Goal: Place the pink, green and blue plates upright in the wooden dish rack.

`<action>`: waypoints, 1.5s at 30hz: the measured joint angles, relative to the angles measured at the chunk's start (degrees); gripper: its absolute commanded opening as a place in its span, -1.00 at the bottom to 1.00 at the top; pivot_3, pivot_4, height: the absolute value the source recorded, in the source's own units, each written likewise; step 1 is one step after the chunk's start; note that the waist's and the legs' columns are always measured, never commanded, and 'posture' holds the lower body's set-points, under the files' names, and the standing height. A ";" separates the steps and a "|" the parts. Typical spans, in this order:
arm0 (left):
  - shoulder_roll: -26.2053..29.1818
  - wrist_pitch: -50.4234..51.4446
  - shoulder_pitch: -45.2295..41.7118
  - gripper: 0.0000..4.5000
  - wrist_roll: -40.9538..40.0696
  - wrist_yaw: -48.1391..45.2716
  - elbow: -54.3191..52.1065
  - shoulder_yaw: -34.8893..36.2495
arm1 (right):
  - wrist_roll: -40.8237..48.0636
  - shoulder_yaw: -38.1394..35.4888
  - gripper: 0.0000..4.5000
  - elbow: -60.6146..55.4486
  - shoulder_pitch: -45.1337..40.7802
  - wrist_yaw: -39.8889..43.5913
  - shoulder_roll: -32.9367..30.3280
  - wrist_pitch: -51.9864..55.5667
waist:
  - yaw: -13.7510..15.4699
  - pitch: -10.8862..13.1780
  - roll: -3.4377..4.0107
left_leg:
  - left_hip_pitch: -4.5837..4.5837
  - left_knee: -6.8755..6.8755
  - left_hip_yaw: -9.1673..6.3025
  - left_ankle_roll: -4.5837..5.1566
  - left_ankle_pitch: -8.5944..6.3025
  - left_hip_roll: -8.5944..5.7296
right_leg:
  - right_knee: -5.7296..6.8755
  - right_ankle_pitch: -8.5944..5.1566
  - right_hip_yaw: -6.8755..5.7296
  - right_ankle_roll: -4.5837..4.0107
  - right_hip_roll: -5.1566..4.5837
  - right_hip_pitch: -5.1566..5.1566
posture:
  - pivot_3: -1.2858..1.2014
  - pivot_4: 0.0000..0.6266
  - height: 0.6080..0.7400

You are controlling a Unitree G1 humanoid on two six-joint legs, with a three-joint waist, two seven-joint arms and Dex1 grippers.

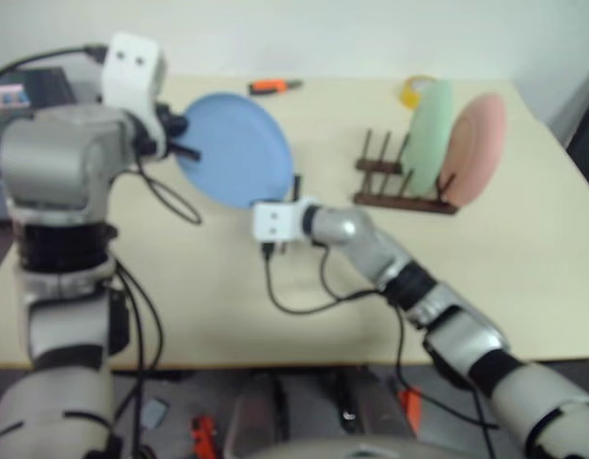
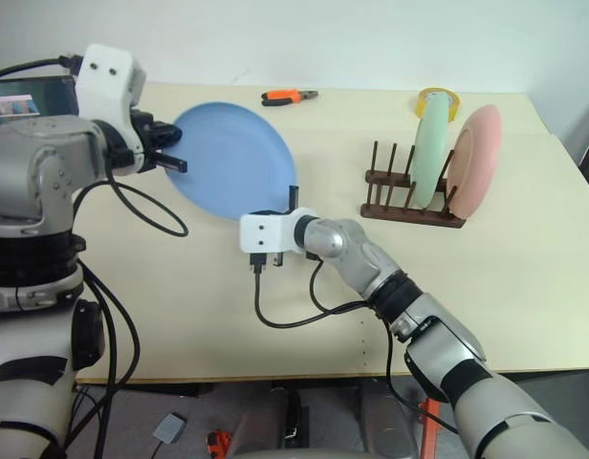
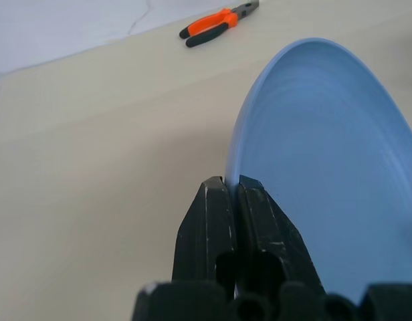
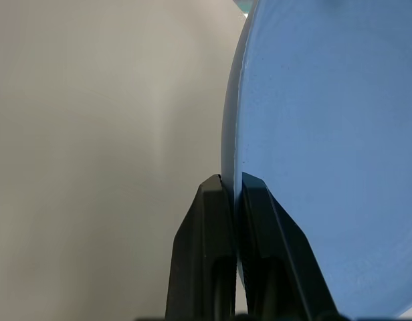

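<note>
Blue plate [image 2: 232, 161] pinched on edge by my left gripper [image 2: 177, 164] and right gripper [image 2: 293, 199]; rack [image 2: 409, 203] off to right, nearer right arm

head pair: high, facing down over table [image 2: 524, 287] | wrists: close on blue plate [image 3: 340, 174] rim

Blue plate [image 2: 232, 160] smooth matt plastic; rack [image 2: 409, 196] dark wood.

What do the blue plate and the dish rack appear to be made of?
Blue plate: probably plastic or melamine, matte; it is a thin, evenly coloured light blue with faint concentric rings and no glaze shine. Dish rack: looks like dark-stained wood, with slim round pegs on two rails and a dull brown finish.
</note>
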 measured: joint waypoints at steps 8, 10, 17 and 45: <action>-0.05 -1.05 0.09 0.27 -1.01 -1.47 0.08 -0.37 | 0.00 -1.91 -1.00 -0.01 0.01 -1.94 -0.53 -2.15 | 0.00 0.00 0.00 | 0.00 -0.01 0.01 0.00 0.00 0.00 | -0.01 0.00 0.01 0.00 0.00 -0.01 | 0.03 -0.52 1.00; -0.01 -1.35 0.11 0.60 -1.21 -1.73 0.09 -0.35 | 0.00 -2.22 -1.00 -0.01 0.01 -2.37 -0.52 -2.33 | 0.00 0.00 0.00 | 0.00 -0.01 0.00 0.00 0.00 0.00 | 0.00 -0.01 0.00 0.00 0.00 -0.01 | 0.03 -0.52 1.00; 3.31 -10.89 2.49 0.74 -4.82 -8.33 0.09 4.20 | -0.02 -2.55 -1.00 0.33 0.01 -2.54 -0.41 -3.65 | -0.44 0.01 -0.01 | -0.01 -0.03 0.02 -0.01 0.00 0.02 | -0.01 -0.02 0.00 -0.04 -0.01 -0.04 | 0.03 -0.52 1.00; 10.52 -41.05 36.77 0.74 -19.95 -29.57 -12.98 23.92 | 41.49 -36.94 -1.00 -20.43 -1.16 5.84 -4.76 25.94 | -0.28 0.01 -0.09 | 0.05 -0.07 -0.12 -0.06 0.03 0.22 | 0.01 -0.23 -0.08 -0.40 -0.16 0.07 | 0.03 -0.52 1.00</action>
